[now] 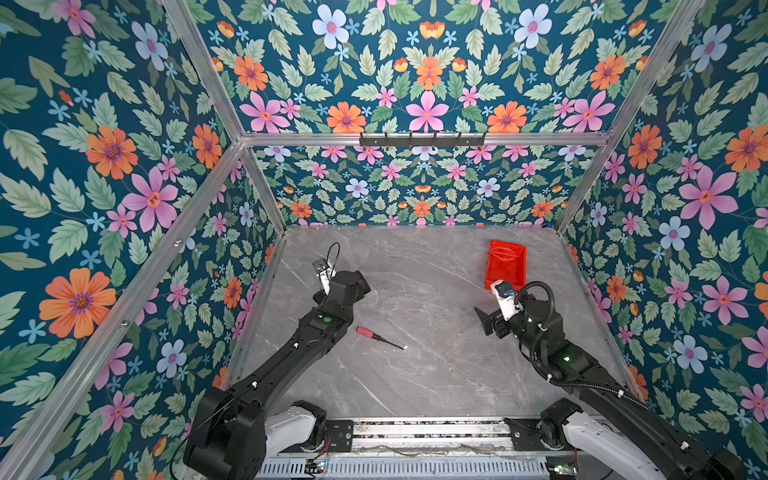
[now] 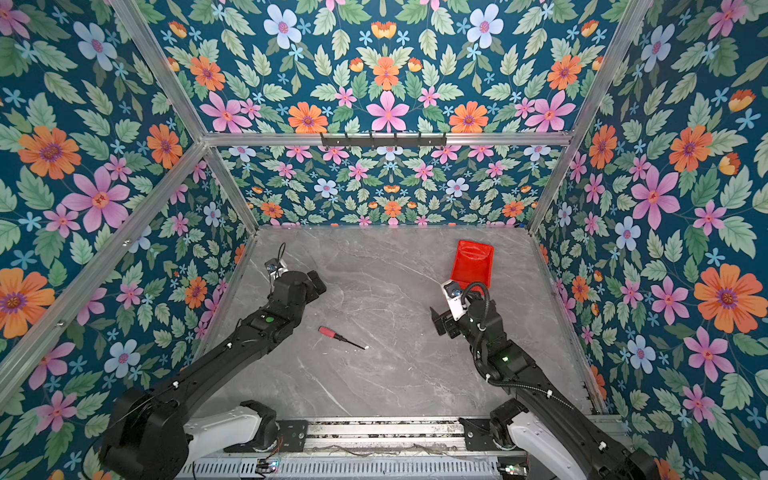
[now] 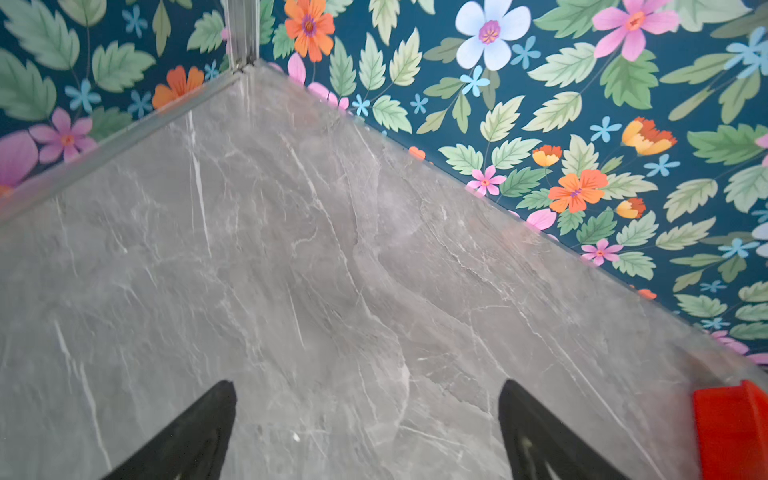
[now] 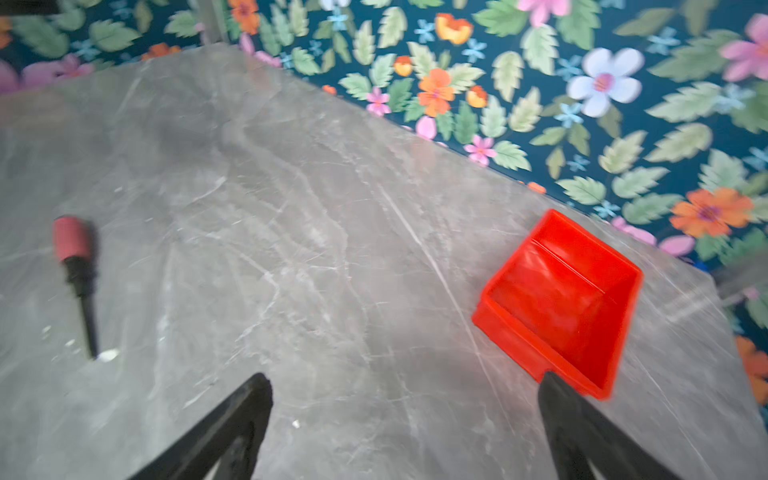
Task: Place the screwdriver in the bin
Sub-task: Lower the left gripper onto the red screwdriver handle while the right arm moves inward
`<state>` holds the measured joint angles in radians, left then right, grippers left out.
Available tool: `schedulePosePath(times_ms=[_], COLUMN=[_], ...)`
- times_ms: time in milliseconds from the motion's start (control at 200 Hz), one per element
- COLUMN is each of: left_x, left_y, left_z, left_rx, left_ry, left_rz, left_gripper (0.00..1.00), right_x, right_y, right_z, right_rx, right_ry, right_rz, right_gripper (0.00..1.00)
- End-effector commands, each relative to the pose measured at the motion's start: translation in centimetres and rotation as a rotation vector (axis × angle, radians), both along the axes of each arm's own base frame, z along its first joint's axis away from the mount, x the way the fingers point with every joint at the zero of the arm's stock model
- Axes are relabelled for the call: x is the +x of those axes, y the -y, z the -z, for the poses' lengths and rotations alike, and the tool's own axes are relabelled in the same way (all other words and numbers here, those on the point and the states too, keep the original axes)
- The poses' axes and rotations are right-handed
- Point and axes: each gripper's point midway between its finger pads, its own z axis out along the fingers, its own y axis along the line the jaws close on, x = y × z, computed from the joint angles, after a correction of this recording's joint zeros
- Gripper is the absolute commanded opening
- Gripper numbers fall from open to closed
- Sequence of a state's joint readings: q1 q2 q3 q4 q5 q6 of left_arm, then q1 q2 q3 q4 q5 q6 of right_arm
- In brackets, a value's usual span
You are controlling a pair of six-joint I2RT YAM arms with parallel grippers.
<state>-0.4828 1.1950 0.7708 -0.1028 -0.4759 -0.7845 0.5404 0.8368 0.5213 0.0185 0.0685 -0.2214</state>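
Red-handled screwdriver: clear of both | left gripper: spread, empty | right gripper: spread, seemingly empty

2 black arms, white bases, green lights

Both top views look steeply down from overhead. Wrist cameras ride close behind the left claw and right claw; both seemingly catch the bin.

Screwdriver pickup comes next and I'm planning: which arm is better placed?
Probably right: the right gripper, open, faces the screwdriver and bin; the left gripper points away, toward a corner.
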Motion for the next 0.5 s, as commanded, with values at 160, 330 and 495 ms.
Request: schedulePosePath(times_ms=[160,330,495], left_x=[-2.9,-3.8,-4.6], left_y=[-0.3,0.2,1.3], left_z=[5.1,8.0,11.2], left_rx=[-0.141,-0.229,-0.293], left_ry=[-0.224,-0.309,-0.423], left_rz=[-0.205,-0.268,-0.313], left_gripper=[1.0,1.0,0.97], right_x=[-1.0,-1.6,-2.6], right_y=[-5.2,-8.2,-9.8], right_z=[0.4,0.0,-0.1], right_rx=[-0.077,-0.022,-0.001], right_ry=[-0.031,-0.068,-0.106], right_rz=[-0.172,-0.272,-0.363], right_gripper=[0.99,0.99,0.99])
